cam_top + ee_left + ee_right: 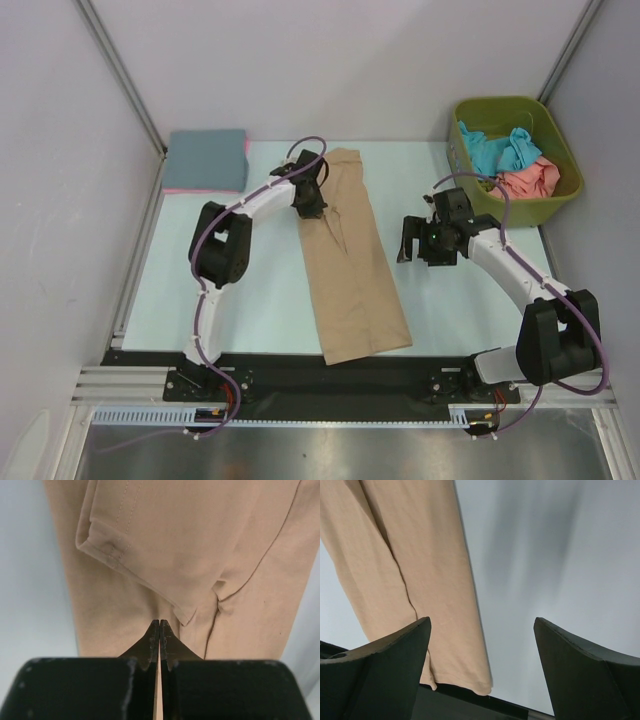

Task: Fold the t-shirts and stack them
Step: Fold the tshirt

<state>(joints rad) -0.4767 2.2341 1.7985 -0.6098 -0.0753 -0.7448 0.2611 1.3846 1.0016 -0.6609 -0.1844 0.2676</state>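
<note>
soft matt tan cloth t-shirt (350, 260), smooth olive plastic bin (500, 102)

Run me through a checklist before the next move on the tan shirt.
1. Left gripper shut at the tan t-shirt: ok.
2. Cloth really caught in that grip: cannot tell; the tips meet right at the fabric.
3. Right gripper free to help: ok; open, holding nothing, over bare table beside the shirt's right edge.
4. Shirt folded into one long strip: ok.
5. Stack ready: ok; folded slate blue shirt at the far left corner.
6. Bin emptied: not ok; teal shirt and salmon shirt lie inside.
</note>
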